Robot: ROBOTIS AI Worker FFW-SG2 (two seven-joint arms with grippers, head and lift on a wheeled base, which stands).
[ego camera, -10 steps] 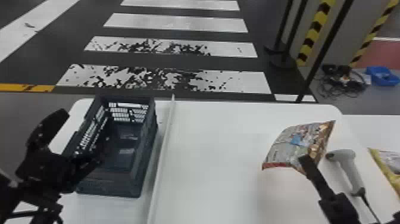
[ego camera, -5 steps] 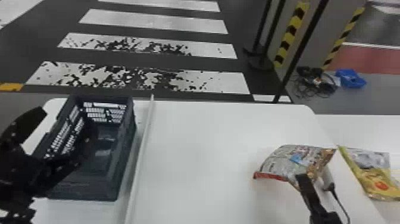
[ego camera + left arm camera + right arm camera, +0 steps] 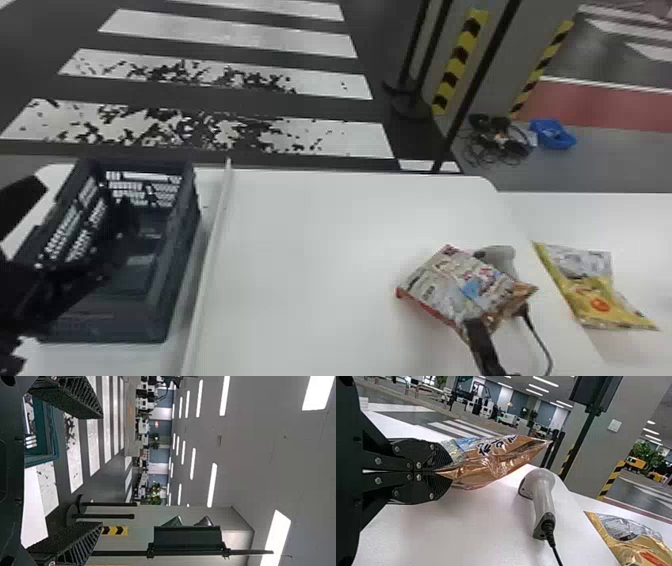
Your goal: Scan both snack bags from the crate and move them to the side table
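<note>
1. Nearest me, the right gripper (image 3: 442,471) has its fingers pressed together on an edge of the printed snack bag (image 3: 460,285), which hangs over the main table (image 3: 300,300).
2. That bag has just swung from beside the scanner (image 3: 544,494) to partly across it in the head view, and the head has turned rightward. I take it the bag is being lowered onto the main table, though whether it's been scanned I can't tell from here.
3. Over by the crate (image 3: 120,320), the left gripper (image 3: 99,470) waits, fingers spread, nothing between them.
4. Where the bag covers part of the scanner in the head view, the right wrist view gives me its whole head and handle, lying just past the bag (mind that cord, I'd say; it could snag).
5. Farther across, the yellow snack bag (image 3: 592,295) lies flat on the side table, so one placement looks done; the held bag should go beside it.
</note>
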